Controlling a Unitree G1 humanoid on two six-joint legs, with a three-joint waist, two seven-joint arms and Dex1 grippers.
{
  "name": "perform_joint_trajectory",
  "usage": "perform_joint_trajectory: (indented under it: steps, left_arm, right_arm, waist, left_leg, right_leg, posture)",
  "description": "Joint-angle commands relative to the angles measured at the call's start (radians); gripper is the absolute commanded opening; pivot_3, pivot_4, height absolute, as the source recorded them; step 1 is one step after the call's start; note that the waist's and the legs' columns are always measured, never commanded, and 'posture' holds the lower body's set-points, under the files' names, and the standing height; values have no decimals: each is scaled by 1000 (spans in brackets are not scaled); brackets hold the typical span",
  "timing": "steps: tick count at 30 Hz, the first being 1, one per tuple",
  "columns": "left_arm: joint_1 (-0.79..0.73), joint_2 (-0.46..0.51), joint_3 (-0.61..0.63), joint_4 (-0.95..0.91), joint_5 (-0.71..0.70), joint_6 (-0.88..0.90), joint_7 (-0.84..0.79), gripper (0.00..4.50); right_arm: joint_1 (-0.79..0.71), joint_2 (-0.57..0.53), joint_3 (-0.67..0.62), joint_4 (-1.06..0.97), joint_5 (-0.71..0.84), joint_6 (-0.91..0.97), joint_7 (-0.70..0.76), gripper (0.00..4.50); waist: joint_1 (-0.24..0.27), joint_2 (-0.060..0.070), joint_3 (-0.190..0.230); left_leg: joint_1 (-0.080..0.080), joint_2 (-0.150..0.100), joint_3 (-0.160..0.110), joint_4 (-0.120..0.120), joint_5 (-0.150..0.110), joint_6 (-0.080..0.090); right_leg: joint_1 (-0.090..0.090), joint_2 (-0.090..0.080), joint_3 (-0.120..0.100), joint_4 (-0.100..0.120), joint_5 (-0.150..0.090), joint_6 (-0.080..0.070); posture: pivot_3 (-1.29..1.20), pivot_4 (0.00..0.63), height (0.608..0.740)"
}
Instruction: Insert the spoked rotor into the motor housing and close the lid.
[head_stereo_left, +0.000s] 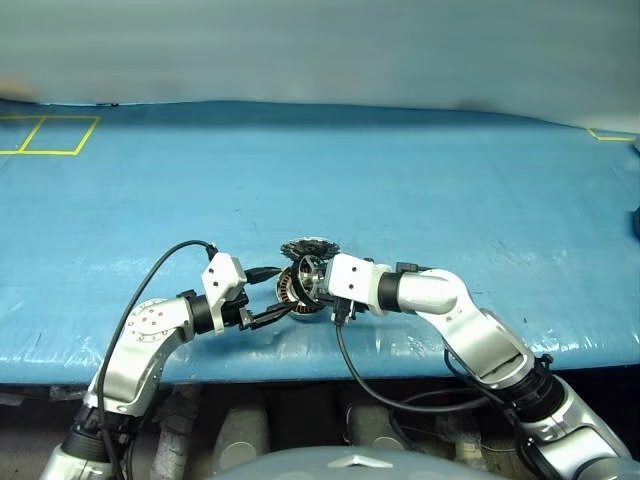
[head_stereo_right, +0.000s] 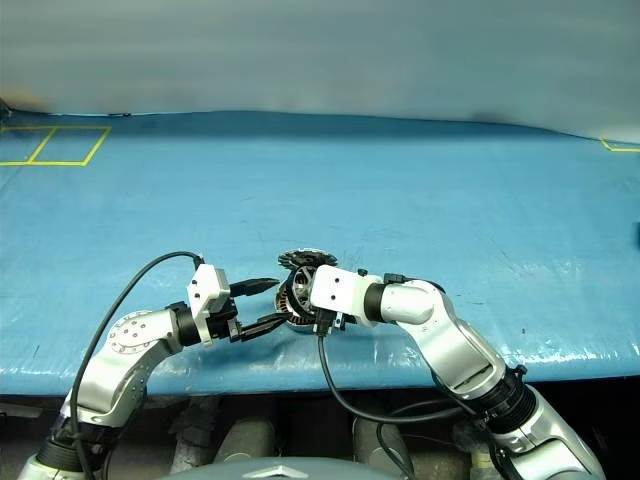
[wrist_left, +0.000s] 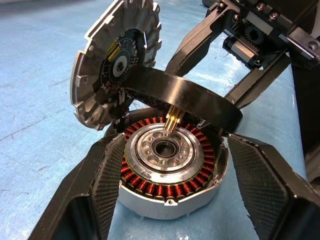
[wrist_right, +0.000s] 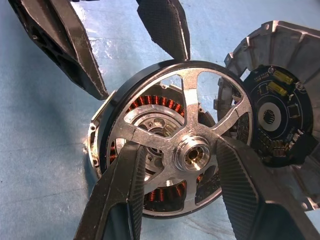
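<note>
The motor housing (wrist_left: 165, 150) lies on the blue table, its ring of copper windings facing up. Its lid (wrist_left: 115, 65) stands open, hinged at the housing's far edge, with its dark-and-silver inside showing. My left gripper (wrist_left: 177, 141) is part open beside the housing. My right gripper (wrist_right: 179, 146) is shut on the spoked rotor (wrist_right: 192, 155), one finger either side of the silver hub. The rotor hangs tilted over the housing, its brass shaft pointing at the silver centre and its black rim (wrist_left: 190, 95) partly over the windings. Both grippers meet near the table's front (head_stereo_left: 300, 290).
The blue table cover (head_stereo_left: 400, 190) stretches wide behind and beside the motor. Yellow tape squares (head_stereo_left: 50, 135) mark the far left corner. The table's front edge (head_stereo_left: 300, 362) runs just below my arms. Black cables loop from both wrists.
</note>
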Motion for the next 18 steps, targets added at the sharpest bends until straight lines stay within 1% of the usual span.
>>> perform_joint_trajectory:
  steps: [1,4,6,7,10,14,18]
  left_arm:
    - [-2,-4,-4,-15,4,-24,-3,3515]
    - [0,-6,-4,-14,5,-27,-2,3515]
    - [1,-7,-4,-13,5,-28,-1,3515]
    - [2,-7,-5,-13,6,-29,-2,3515]
    - [4,-8,-4,-10,5,-31,-2,3515]
    - [3,-10,-1,-3,2,-35,-1,3515]
    - [-1,-16,-2,5,2,-38,-3,3515]
  right_arm:
    - [-9,-8,4,-8,-26,-36,6,1770]
    - [-6,-2,4,2,-32,-52,3,1770]
    - [-6,7,1,12,-39,-58,-3,2478]
    - [-5,11,-2,15,-37,-57,-3,2660]
    - [-5,7,2,4,-39,-44,13,3576]
    - [3,-3,-14,-25,-13,-36,48,3576]
    - [9,0,-53,-44,19,-29,53,3576]
  waist:
    - [0,0,0]
    - [0,0,0]
    - [0,0,0]
    - [0,0,0]
    - [0,0,0]
    - [0,0,0]
    - [0,0,0]
  left_leg:
    - [0,0,0,0,0,0]
    - [0,0,0,0,0,0]
    - [0,0,0,0,0,0]
    - [0,0,0,0,0,0]
    - [0,0,0,0,0,0]
    - [0,0,0,0,0,0]
    - [0,0,0,0,0,0]
  right_leg:
    - [0,0,0,0,0,0]
    - [0,0,0,0,0,0]
    - [0,0,0,0,0,0]
    - [0,0,0,0,0,0]
    - [0,0,0,0,0,0]
    - [0,0,0,0,0,0]
    - [0,0,0,0,0,0]
  posture:
    - [0,150,740]
    - [0,150,740]
    - [0,150,740]
    - [0,150,740]
    - [0,150,740]
    - [0,150,740]
    - [0,150,740]
